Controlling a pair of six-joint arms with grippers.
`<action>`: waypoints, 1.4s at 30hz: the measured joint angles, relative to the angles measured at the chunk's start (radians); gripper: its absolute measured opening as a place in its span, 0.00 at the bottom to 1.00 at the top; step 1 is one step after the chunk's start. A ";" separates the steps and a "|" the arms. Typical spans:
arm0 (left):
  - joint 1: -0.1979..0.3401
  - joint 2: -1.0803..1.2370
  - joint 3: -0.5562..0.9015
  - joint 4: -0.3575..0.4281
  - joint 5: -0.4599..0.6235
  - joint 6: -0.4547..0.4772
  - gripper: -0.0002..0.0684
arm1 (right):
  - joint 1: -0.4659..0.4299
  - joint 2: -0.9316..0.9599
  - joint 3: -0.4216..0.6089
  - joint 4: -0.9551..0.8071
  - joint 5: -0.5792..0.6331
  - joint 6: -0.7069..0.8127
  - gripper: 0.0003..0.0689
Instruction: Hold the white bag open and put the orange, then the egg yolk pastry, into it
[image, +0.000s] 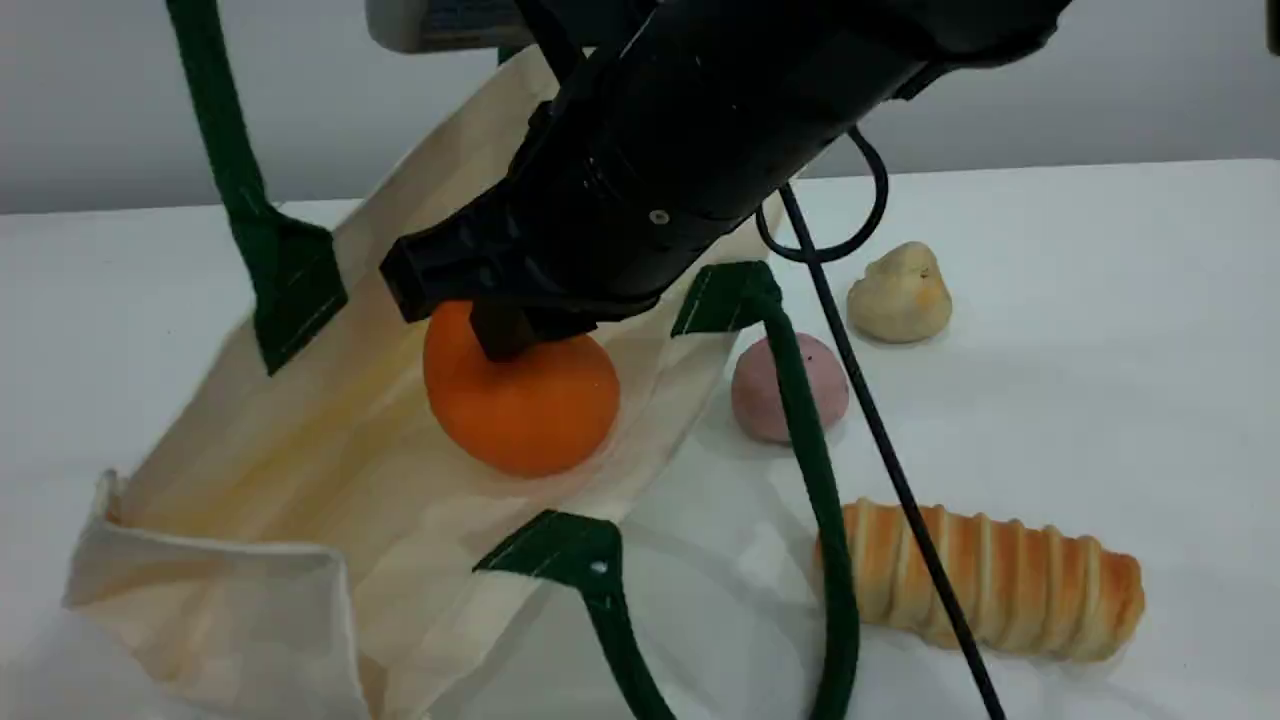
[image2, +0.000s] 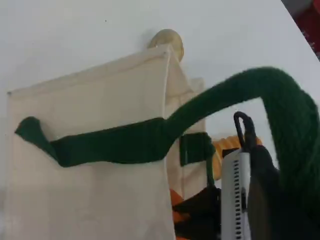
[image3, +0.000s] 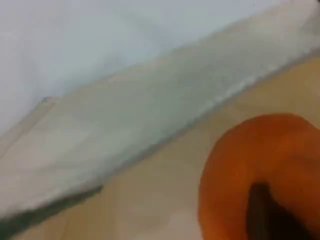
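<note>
The white bag (image: 330, 480) lies on the table with its mouth held open. One green handle (image: 215, 110) is pulled taut up out of the scene view's top edge. In the left wrist view that handle (image2: 285, 105) runs down to the bottom right corner, where my left gripper holds it out of sight. My right gripper (image: 505, 335) reaches into the bag's mouth, shut on the top of the orange (image: 520, 400). The right wrist view shows the orange (image3: 250, 165) close up over the bag's inner cloth (image3: 150, 115). The egg yolk pastry (image: 900, 293) sits on the table to the right of the bag.
A pink ball (image: 765, 390) lies just right of the bag, behind the loose second green handle (image: 815, 470). A long striped bread loaf (image: 1000, 580) lies at the front right. A black cable (image: 880, 430) hangs from the right arm across them.
</note>
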 joint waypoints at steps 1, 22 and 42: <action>0.000 0.000 0.000 0.000 -0.003 0.000 0.10 | 0.008 0.000 -0.008 0.000 0.010 0.000 0.04; 0.000 -0.005 0.000 -0.104 -0.004 0.057 0.10 | 0.121 0.084 -0.071 -0.001 -0.142 -0.029 0.04; 0.000 -0.012 0.000 -0.131 0.017 0.073 0.10 | 0.010 0.086 -0.071 -0.002 -0.125 -0.041 0.06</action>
